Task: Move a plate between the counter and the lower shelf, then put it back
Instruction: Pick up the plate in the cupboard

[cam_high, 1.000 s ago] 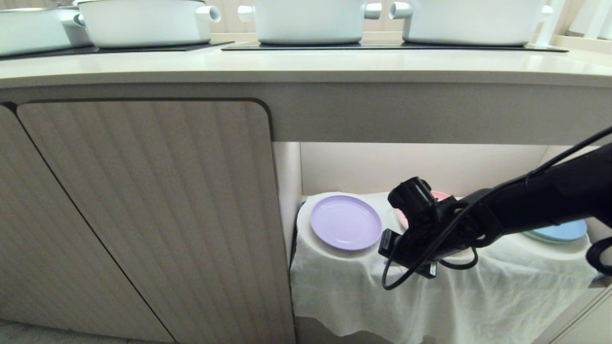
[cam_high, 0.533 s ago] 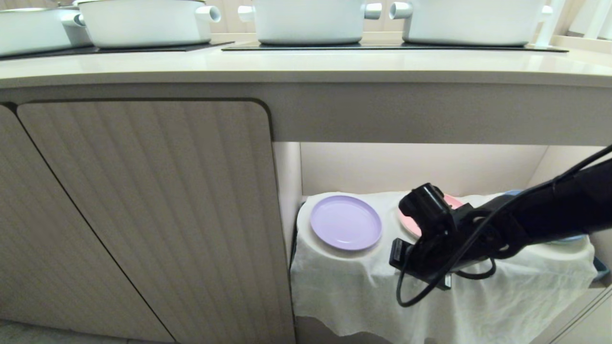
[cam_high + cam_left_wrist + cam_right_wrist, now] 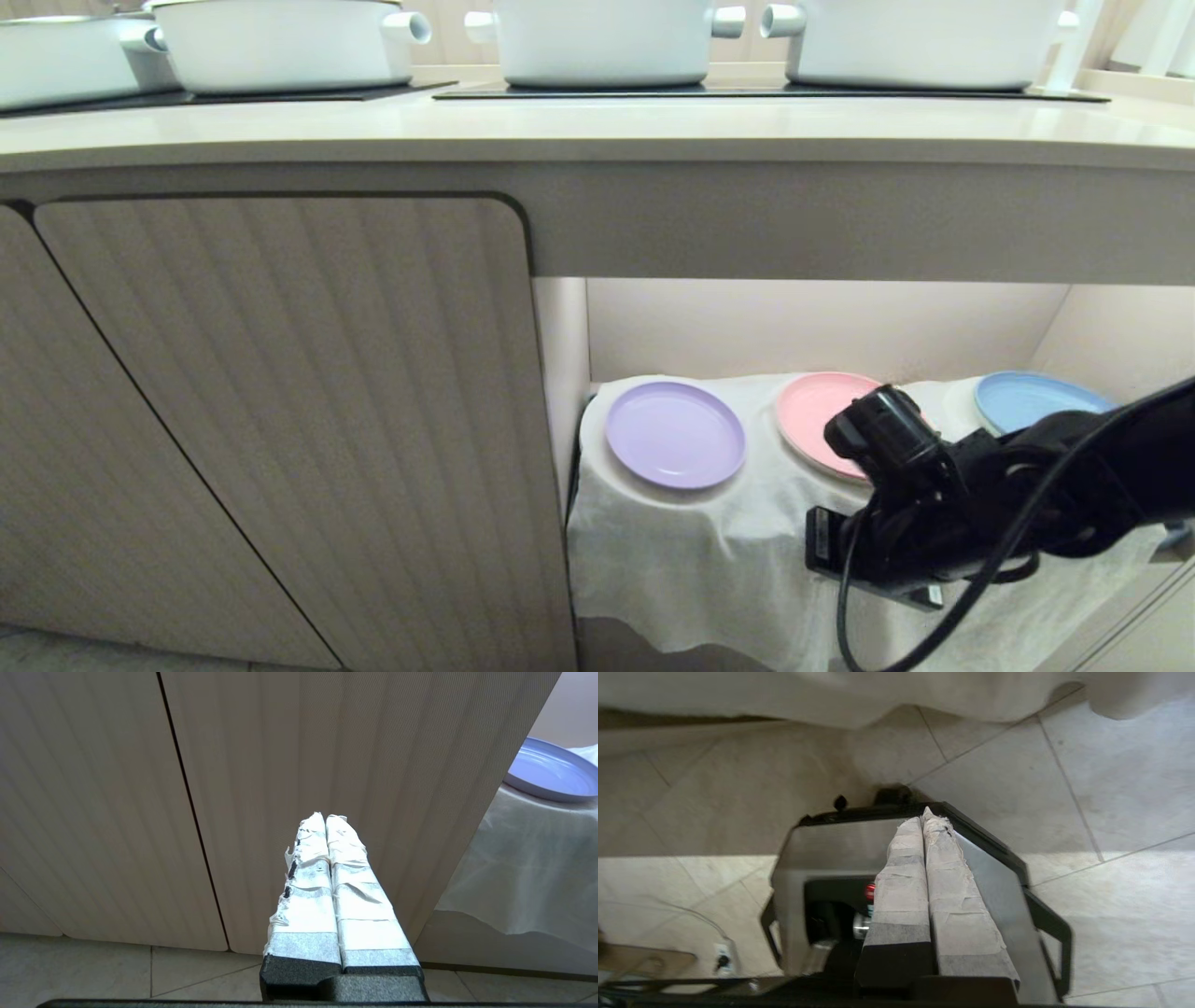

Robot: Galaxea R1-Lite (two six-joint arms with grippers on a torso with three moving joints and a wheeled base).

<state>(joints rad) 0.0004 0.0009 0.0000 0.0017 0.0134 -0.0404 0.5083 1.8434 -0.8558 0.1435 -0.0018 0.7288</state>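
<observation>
The lilac plate (image 3: 675,435) lies flat on the left hump of the cloth-draped lower shelf (image 3: 747,532); its edge also shows in the left wrist view as the plate (image 3: 551,772). The beige counter (image 3: 597,131) runs above, with no plate on it. My right arm (image 3: 980,504) hangs low in front of the shelf's right half, to the right of the plate and apart from it. My right gripper (image 3: 924,816) is shut and empty, pointing down at the floor and my own base. My left gripper (image 3: 325,817) is shut and empty, parked facing the cabinet door.
A pink plate (image 3: 817,420) and a blue plate (image 3: 1032,399) sit on the middle and right humps. Several white pots (image 3: 602,42) stand on the black cooktop panels. A ribbed cabinet door (image 3: 299,420) closes the space left of the recess.
My right arm has pulled back and to the right, away from the shelf, uncovering the pink and blue plates. The lilac plate has stayed where it was.
</observation>
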